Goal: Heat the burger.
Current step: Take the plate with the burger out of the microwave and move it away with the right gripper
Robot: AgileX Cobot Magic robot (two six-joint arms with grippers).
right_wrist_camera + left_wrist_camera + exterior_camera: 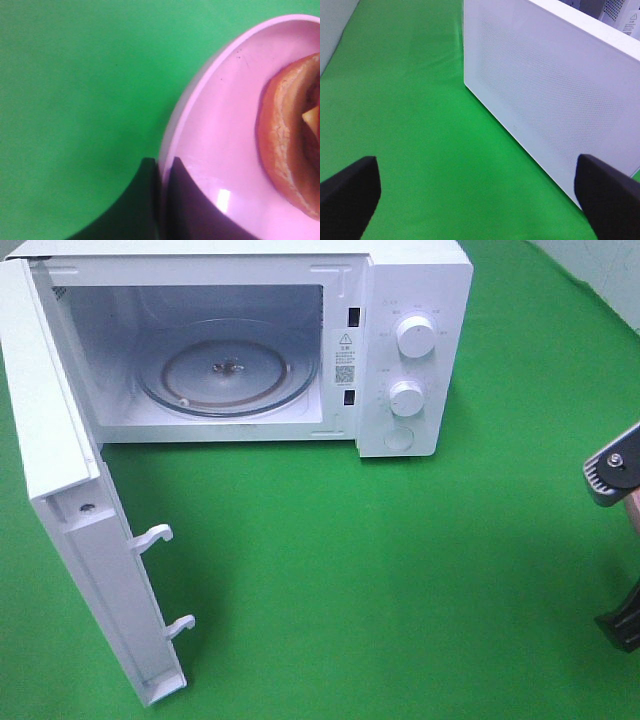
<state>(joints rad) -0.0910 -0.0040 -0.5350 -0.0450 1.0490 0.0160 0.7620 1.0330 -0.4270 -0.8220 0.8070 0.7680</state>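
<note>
The burger (pixel 290 145) sits on a pink plate (pixel 220 130) at the right edge of the right wrist view, only part of its brown bun and a bit of yellow filling showing. The right gripper (pixel 161 200) is closed on the plate's rim at the bottom of that frame, one dark finger (pixel 135 205) outside the rim and the other inside it. In the high view neither burger nor plate shows; only a piece of the right arm (pixel 615 468) pokes in at the right edge, well apart from the microwave (pixel 400 340) in the upper half of the frame. Its door (pixel 70 530) hangs wide open down the left side, and the glass turntable (pixel 228 375) lies bare inside. Two knobs (pixel 413 337) sit on its front panel. The left gripper (pixel 480 197) hovers over the green cloth (pixel 400 580) with its fingers (pixel 350 190) spread far apart, the white door just beside one of them.
</note>
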